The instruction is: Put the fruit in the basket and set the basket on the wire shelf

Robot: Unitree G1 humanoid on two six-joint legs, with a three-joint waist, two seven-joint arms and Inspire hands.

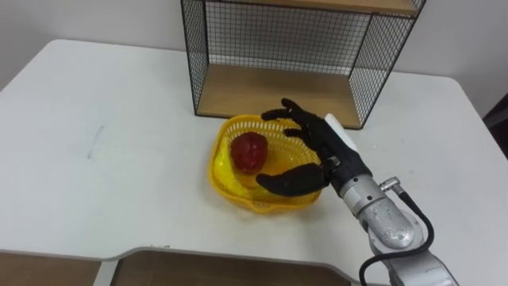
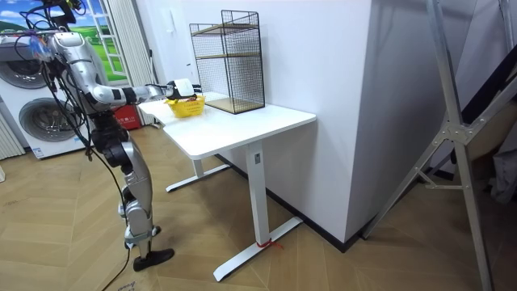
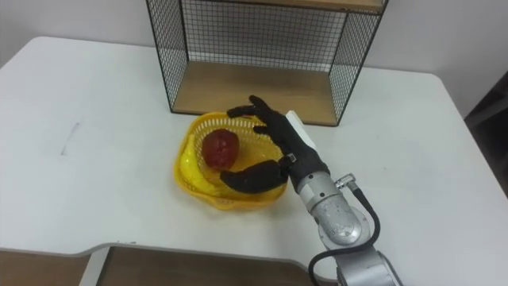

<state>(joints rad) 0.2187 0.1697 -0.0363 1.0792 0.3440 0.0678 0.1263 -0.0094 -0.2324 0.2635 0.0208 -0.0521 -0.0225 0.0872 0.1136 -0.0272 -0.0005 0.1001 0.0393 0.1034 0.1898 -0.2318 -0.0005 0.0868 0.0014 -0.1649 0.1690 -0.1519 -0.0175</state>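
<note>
A yellow plastic basket [image 1: 226,183] [image 3: 189,176] sits on the white table [image 1: 111,151] just in front of the black wire shelf [image 1: 294,59] [image 3: 254,56]. A dark red fruit [image 1: 249,151] [image 3: 220,148] lies inside it, with something yellow beneath. My right hand [image 1: 313,147] [image 3: 278,151] reaches over the basket from the right, its fingers spread above the far rim and its thumb stretched across the near side. The hand is open and does not grip the fruit. In the room view the robot stands at the table's long side, its arm held out to the basket [image 2: 186,106].
The wire shelf has a wooden bottom board [image 1: 274,91] and an upper board [image 1: 333,5]; its lower bay stands open toward me. The table's front edge [image 1: 119,256] runs close below. In the room view a washing machine [image 2: 40,121] stands behind the robot.
</note>
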